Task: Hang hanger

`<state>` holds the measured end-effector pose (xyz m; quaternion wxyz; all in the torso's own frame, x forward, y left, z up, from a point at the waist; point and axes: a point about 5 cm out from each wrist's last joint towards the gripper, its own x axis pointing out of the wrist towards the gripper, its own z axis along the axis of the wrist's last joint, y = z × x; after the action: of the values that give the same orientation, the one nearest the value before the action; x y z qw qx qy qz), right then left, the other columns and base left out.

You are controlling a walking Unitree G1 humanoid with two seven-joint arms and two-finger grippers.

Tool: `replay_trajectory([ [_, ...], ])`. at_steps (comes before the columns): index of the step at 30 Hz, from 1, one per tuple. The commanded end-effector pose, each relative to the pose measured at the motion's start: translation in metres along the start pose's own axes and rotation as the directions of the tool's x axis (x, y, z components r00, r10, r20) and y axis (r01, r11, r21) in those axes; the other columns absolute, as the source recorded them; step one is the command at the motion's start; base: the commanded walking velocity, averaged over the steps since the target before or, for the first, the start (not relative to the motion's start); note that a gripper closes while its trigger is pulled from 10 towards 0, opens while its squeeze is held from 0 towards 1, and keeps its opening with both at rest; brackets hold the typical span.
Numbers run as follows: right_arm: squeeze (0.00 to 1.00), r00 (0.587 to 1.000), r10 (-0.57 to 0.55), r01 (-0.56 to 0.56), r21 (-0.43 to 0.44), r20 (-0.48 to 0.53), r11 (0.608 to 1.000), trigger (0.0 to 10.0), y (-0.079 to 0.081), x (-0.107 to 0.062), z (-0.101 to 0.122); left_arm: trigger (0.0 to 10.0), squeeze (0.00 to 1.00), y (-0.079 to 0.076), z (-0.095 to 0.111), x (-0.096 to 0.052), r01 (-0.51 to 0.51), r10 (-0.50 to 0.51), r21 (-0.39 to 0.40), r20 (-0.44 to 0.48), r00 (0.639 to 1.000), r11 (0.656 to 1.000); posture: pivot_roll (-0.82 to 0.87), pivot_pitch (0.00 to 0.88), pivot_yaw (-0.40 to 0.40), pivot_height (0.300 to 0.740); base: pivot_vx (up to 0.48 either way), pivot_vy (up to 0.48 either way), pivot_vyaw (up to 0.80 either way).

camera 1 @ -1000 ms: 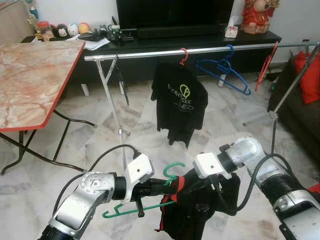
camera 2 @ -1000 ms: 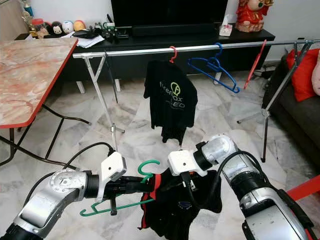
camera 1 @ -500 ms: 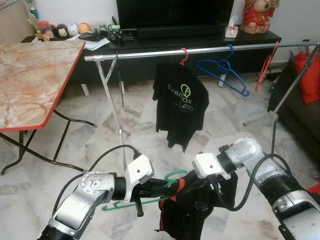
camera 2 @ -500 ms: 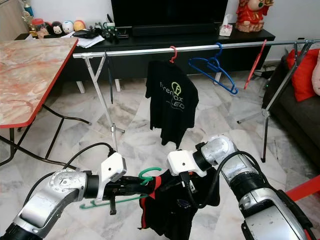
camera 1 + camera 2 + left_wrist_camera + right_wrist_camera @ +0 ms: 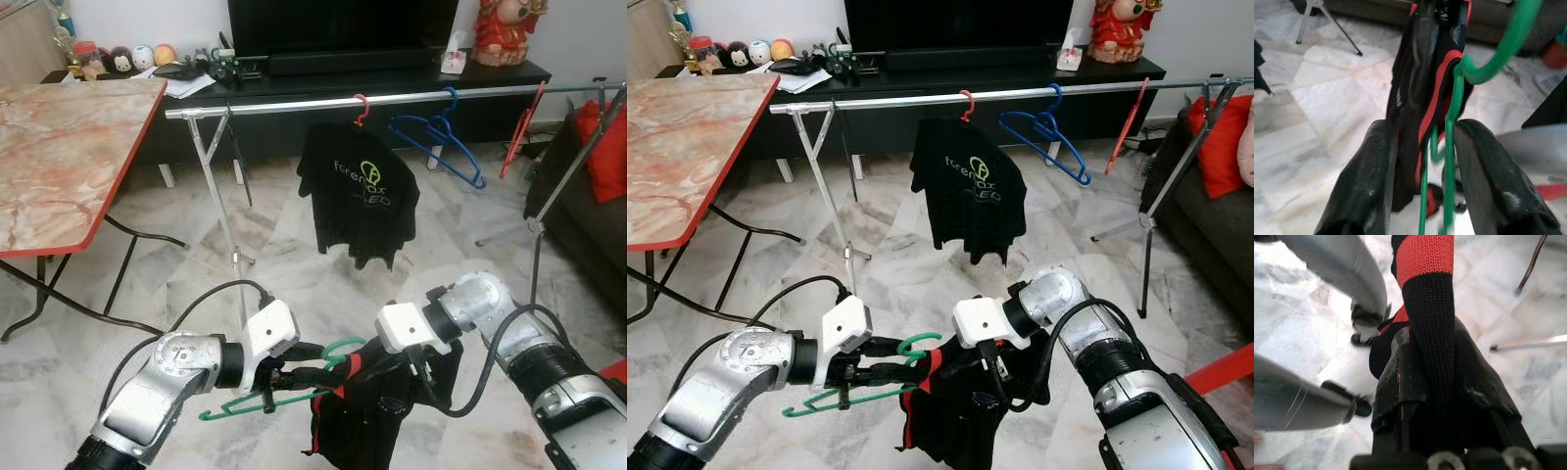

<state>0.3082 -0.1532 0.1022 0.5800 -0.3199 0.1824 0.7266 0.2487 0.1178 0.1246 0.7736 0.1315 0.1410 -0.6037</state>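
Note:
A green hanger (image 5: 257,405) is held low in front of me by my left gripper (image 5: 312,369), which is shut on its neck (image 5: 1451,122). A black garment (image 5: 377,423) with a red collar (image 5: 1433,98) hangs from my right gripper. From the right, my right gripper (image 5: 380,364) is shut on that collar (image 5: 1427,308), whose fabric sits between the fingers (image 5: 1400,377). The silver clothes rail (image 5: 294,104) stands ahead across the room.
On the rail hang a black printed T-shirt (image 5: 361,196) on a red hanger, a blue hanger (image 5: 441,137) and a red hanger (image 5: 519,127). A marble-topped table (image 5: 59,157) is at the left, a dark sofa with a red cushion (image 5: 607,157) at the right.
The green hanger's hook has dropped slightly and tilted toward the garment. The T-shirt on the rail has swung, its hem lifting to the right. The left gripper has opened; the right stays shut.

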Motion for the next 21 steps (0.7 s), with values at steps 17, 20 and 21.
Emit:
replay_trajectory([
  [17, 0.0, 0.944, -0.321, 0.326, 0.059, -0.08, 0.943, 0.0, -0.014, -0.015, -0.019, 10.0, 1.0, 0.02, -0.036, -0.062, -0.505, 0.505, -0.121, -0.034, 0.862, 0.855, -0.04, 0.0, 0.004, 0.74, 0.0, 0.0, 0.0],
  [20, 0.0, 0.929, -0.362, 0.366, 0.044, -0.076, 0.93, 0.0, -0.019, -0.016, -0.015, 10.0, 1.0, 0.023, -0.049, -0.068, -0.641, 0.643, -0.155, -0.048, 0.765, 0.751, -0.04, 0.0, 0.003, 0.74, 0.0, 0.0, 0.0],
  [21, 0.0, 0.928, -0.368, 0.371, 0.044, -0.065, 0.928, 0.0, -0.02, -0.016, -0.013, 10.0, 1.0, 0.024, -0.051, -0.069, -0.663, 0.665, -0.156, -0.053, 0.745, 0.732, -0.04, 0.0, 0.004, 0.74, 0.0, 0.0, 0.0],
])
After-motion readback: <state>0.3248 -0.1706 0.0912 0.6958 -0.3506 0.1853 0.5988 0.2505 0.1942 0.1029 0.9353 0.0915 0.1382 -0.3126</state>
